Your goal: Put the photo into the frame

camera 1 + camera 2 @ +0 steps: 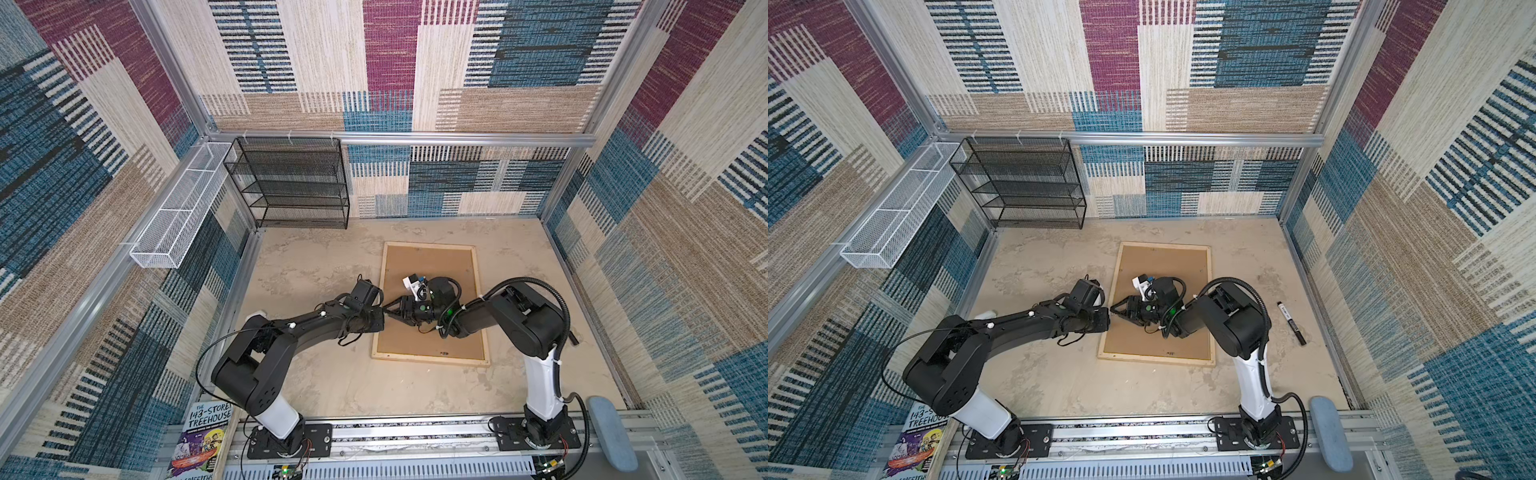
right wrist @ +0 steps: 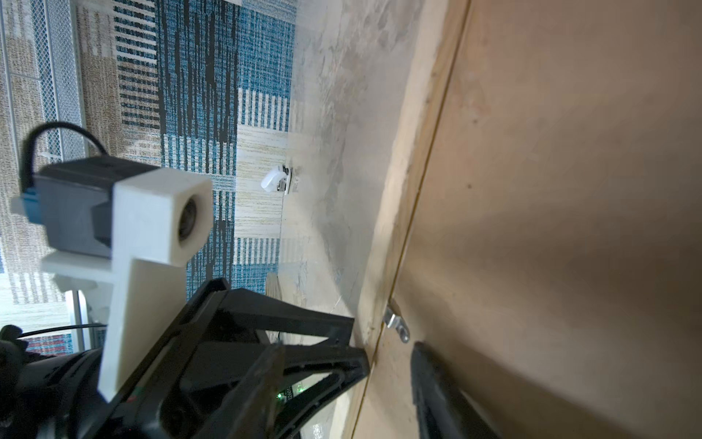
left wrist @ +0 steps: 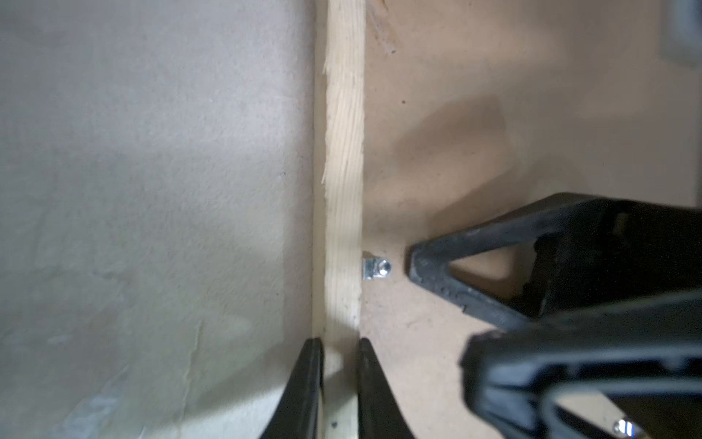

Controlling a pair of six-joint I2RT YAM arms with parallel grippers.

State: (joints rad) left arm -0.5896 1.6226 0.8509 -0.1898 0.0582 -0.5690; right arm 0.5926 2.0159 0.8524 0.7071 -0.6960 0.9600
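The pale wood frame [image 1: 430,360] [image 1: 1156,360] lies on the table with a brown backing board [image 1: 432,266] [image 1: 1163,262] filling it. The photo is hidden. My left gripper [image 3: 340,344] [image 1: 383,322] is shut on the frame's left rail [image 3: 343,152], one finger on each side. My right gripper [image 2: 347,347] [image 1: 390,315] hovers low over the board facing the left one, open and holding nothing. One of its fingertips [image 3: 416,262] sits just beside a small metal clip [image 3: 376,268] [image 2: 397,325] at the rail's inner edge.
A black marker [image 1: 1291,323] lies on the table right of the frame. A black mesh shelf [image 1: 291,183] and a white wire basket [image 1: 178,212] stand at the back left. A book [image 1: 199,436] and a grey-blue pad [image 1: 613,432] flank the arm bases.
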